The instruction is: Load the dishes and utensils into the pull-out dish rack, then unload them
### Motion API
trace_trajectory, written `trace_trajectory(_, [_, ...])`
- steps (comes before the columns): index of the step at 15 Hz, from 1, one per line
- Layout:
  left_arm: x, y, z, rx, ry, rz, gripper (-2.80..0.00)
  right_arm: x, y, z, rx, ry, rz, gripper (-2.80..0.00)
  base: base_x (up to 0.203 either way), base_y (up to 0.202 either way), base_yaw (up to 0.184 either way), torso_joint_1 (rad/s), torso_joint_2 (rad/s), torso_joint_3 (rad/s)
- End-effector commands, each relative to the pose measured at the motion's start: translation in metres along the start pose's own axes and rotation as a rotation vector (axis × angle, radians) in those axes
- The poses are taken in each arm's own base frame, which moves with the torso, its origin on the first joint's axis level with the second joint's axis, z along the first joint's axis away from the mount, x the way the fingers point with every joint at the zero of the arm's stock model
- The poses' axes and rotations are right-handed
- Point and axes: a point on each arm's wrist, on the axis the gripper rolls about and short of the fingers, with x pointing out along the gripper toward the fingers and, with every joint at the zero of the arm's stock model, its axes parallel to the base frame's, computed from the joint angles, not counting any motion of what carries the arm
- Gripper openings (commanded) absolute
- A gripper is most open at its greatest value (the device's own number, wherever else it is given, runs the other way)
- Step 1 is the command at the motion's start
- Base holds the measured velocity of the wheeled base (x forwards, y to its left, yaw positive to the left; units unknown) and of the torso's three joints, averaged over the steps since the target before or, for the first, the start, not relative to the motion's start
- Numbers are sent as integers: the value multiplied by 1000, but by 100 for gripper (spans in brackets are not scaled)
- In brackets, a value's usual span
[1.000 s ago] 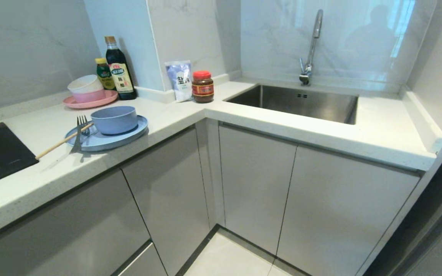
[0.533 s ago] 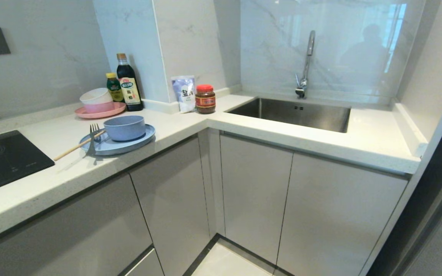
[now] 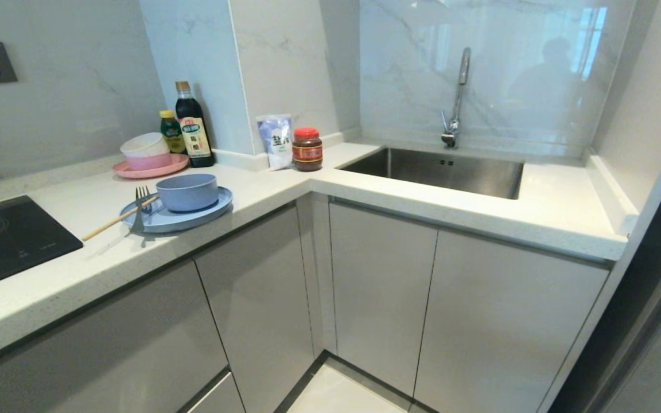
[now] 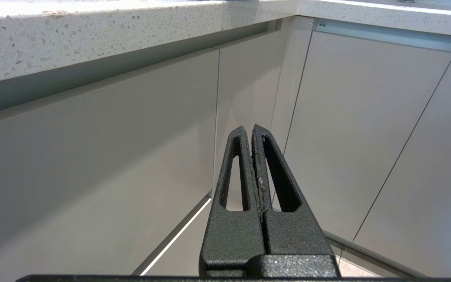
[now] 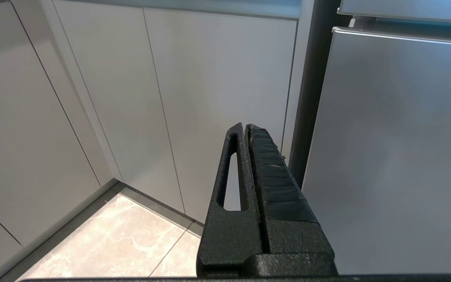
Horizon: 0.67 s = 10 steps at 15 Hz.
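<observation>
Nearest, down below counter height: left gripper (image 4: 252, 131), black, fingers pressed together on nothing, aimed at the plain grey handleless cabinet fronts (image 4: 131, 129) under the speckled white stone worktop (image 4: 92, 23). Right gripper (image 5: 245, 129), likewise closed and empty, facing more grey doors beside a brushed-steel appliance front (image 5: 397, 149). Neither seen from the head camera.

No pull-out dish rack on show anywhere; presumably behind one of the closed grey fronts (image 3: 261, 287), though which one cannot be told.

Farther off, on the worktop left of the corner: wide shallow light-blue matte plate (image 3: 204, 210), with the smaller round light-blue matte bowl (image 3: 187, 192) sitting on it. Probably light and stiff, matte enough not to slip much; best pinched at the rim, bowl lifted off first. Silver metal fork (image 3: 138, 210) resting with tines on the plate's left rim; light-wood chopsticks (image 3: 113, 221) slanting from the plate out over the counter toward the black cooktop (image 3: 9, 241). Thin, light, liable to roll or pivot; best gripped mid-shaft where overhanging. Spoon not made out.

Farthest back: pink plate (image 3: 135, 170) carrying stacked white and pink bowls (image 3: 146, 151), dark sauce bottle (image 3: 191, 126), red-lidded jar (image 3: 307, 149), steel sink (image 3: 439, 169).
</observation>
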Motion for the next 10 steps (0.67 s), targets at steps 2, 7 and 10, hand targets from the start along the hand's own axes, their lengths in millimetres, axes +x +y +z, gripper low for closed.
trace_trajectory(2, [2, 0, -7, 0, 25, 2, -280, 0, 0, 0, 0, -1, 0, -280, 0, 0, 0, 0, 0, 0])
trace_trajectory(7, [2, 0, -7, 0, 25, 2, -280, 0, 0, 0, 0, -3, 0, -280, 0, 0, 0, 0, 0, 0])
trace_trajectory(10, [2, 0, -7, 0, 25, 2, -280, 0, 0, 0, 2, -2, 0, -280, 0, 0, 0, 0, 0, 0])
